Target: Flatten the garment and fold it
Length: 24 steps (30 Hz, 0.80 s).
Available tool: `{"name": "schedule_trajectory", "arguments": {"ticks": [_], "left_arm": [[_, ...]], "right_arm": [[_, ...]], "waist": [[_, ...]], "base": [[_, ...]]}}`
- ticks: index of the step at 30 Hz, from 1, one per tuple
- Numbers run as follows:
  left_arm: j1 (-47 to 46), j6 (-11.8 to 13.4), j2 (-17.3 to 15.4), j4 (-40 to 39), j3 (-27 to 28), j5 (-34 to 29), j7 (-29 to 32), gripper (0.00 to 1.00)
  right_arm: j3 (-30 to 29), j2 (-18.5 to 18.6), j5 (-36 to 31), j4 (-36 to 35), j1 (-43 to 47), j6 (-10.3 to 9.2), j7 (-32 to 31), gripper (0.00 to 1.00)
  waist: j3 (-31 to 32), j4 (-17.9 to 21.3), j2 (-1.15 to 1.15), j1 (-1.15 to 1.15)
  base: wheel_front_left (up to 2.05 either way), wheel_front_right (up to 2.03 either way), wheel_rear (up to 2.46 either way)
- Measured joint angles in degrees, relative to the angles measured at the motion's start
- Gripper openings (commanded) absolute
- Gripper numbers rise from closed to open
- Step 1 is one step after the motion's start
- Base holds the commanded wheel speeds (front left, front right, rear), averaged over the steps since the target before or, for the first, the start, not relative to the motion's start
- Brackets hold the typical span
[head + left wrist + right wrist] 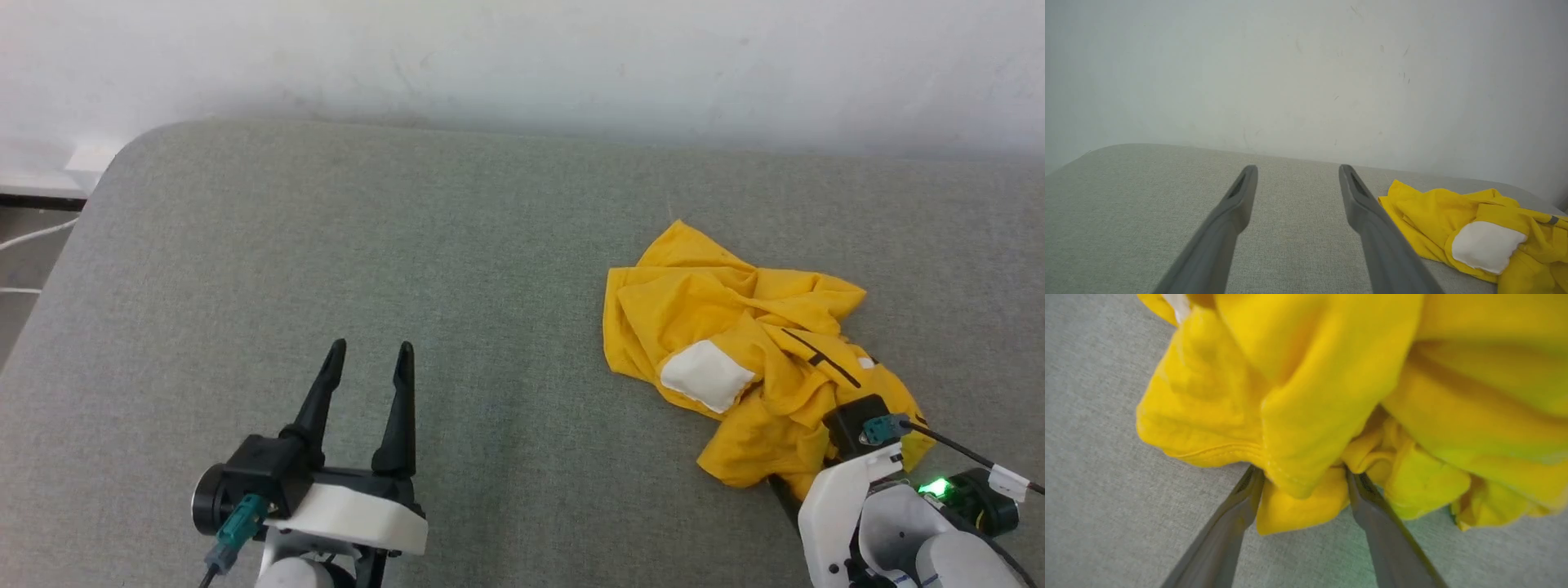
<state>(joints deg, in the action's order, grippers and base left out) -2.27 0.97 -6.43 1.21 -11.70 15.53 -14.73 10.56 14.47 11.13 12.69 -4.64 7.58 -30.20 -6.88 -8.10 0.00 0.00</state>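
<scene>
The garment [718, 310] is a bright yellow T-shirt lying crumpled at the right of the grey cushion. A white patch [706, 376] and black stripes [816, 355] show on it. My right gripper [1302, 473] is open at the shirt's near edge, a fold of yellow cloth [1310, 375] lying between its fingers and covering their tips. In the head view its wrist block [853, 420] sits against the shirt's near right corner. My left gripper [370, 347] stands open and empty at the lower left, well apart from the shirt [1437, 208], which shows to its right.
The grey cushioned surface [408, 245] runs back to a white wall [522, 57]. Its rounded left corner drops off to a floor with pale cables [24, 237]. A black cable [955, 445] trails from the right wrist.
</scene>
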Motion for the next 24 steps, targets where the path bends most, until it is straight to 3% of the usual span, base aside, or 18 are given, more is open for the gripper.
{"name": "schedule_trajectory", "arguments": {"ticks": [1, 2, 8, 13, 17, 18, 19, 24], "left_arm": [[0.0, -0.09, 0.16, 0.19, 0.32, -0.03, 0.0, 1.0], [0.01, -0.43, 0.35, 0.38, 0.68, -0.04, 0.0, 1.0], [0.38, -1.56, 1.19, 1.6, 2.09, -0.64, 0.0, 1.0], [1.29, -3.04, 1.55, 3.39, 2.1, -1.03, 0.0, 1.0], [1.3, -3.46, 2.22, 4.2, 1.88, -1.03, 0.0, 1.0], [1.28, -3.54, 2.3, 4.42, 1.72, -1.03, 0.0, 1.0], [1.26, -3.82, 2.36, 4.74, 1.45, -1.03, 0.0, 1.0], [0.93, -4.54, 2.67, 6.89, -0.53, -0.94, 0.0, 1.0]], "right_arm": [[0.09, 0.03, 0.0, 0.21, -0.12, -0.01, 0.0, 0.22], [0.13, 0.05, 0.01, 0.29, -0.11, -0.01, 0.07, 0.0], [-1.01, 1.41, 1.27, -0.82, 1.3, 0.08, -0.07, 0.0], [-7.65, 4.69, 0.92, -5.19, 8.66, 0.04, -2.9, 0.0], [-11.15, 4.76, 0.54, -9.07, 14.18, 0.02, -4.59, 0.0], [-11.21, 4.17, 0.54, -9.95, 14.71, 0.02, -4.5, 0.86], [-11.38, 3.49, 0.54, -10.6, 14.92, 0.02, -4.24, 1.0], [-10.76, 0.68, 2.57, -15.11, 14.19, 0.02, -0.47, 1.0]], "waist": [[-0.15, -0.1, 0.0, 0.0], [-0.2, -0.01, 0.0, 0.0], [0.25, 1.94, 0.0, 0.01], [2.21, 4.73, 0.0, 0.0], [4.06, 6.88, 0.0, 0.0], [4.39, 7.38, 0.0, 0.0], [4.7, 7.84, 0.0, 0.0], [5.57, 9.52, 0.0, 0.0]], "base": [[0.0, 0.0, 0.0], [0.0, 0.0, 0.0], [0.0, 0.0, 0.0], [0.0, 0.0, 0.0], [0.0, 0.0, 0.0], [0.0, 0.0, 0.0], [0.0, 0.0, 0.0], [0.0, 0.0, 0.0]]}}
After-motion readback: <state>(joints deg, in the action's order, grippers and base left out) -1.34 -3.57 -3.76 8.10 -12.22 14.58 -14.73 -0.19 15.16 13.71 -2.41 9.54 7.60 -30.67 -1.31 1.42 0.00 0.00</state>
